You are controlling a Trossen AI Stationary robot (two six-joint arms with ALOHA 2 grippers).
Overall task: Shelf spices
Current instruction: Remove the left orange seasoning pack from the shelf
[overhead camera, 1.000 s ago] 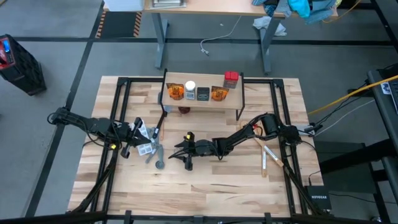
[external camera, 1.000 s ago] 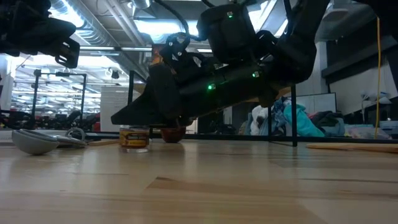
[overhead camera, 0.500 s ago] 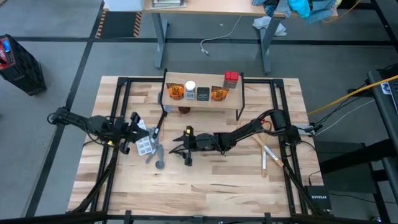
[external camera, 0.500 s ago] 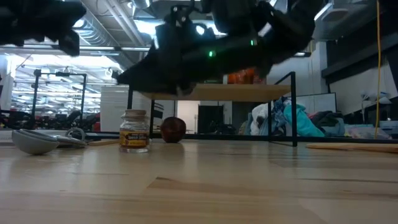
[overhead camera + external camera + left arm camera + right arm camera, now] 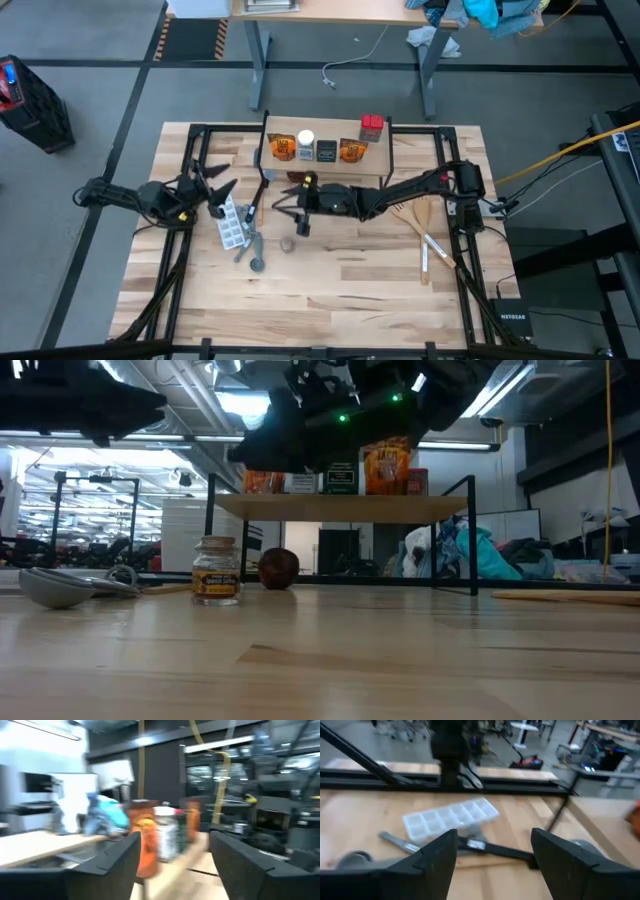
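Observation:
The shelf point(image 5: 325, 160) stands at the table's far middle. A row of spices stands on it: an orange pouch point(image 5: 282, 148), a white-capped jar point(image 5: 306, 144), a dark tin point(image 5: 327, 150), another orange pouch point(image 5: 350, 150) and a red-topped box point(image 5: 372, 127). A small brown-capped jar point(image 5: 287, 243) stands upright on the table point(image 5: 217, 570), in front of the shelf. My right gripper point(image 5: 290, 207) hovers open above the table, between that jar and the shelf. My left gripper point(image 5: 215, 190) is open at the left, raised and facing the shelf point(image 5: 172, 870).
A pale grey compartment tray point(image 5: 231, 222) lies flat left of the small jar, with a metal scoop point(image 5: 255, 258) beside it. A dark red round object point(image 5: 278, 568) sits under the shelf. A wooden spatula point(image 5: 425, 245) lies at the right. Bare wood stretches along the near edge.
My right gripper has risen from around the small jar and gone toward the shelf, staying open. The jar stands where it was. My left gripper has opened, tipped upward and drawn away from the tray toward the far edge.

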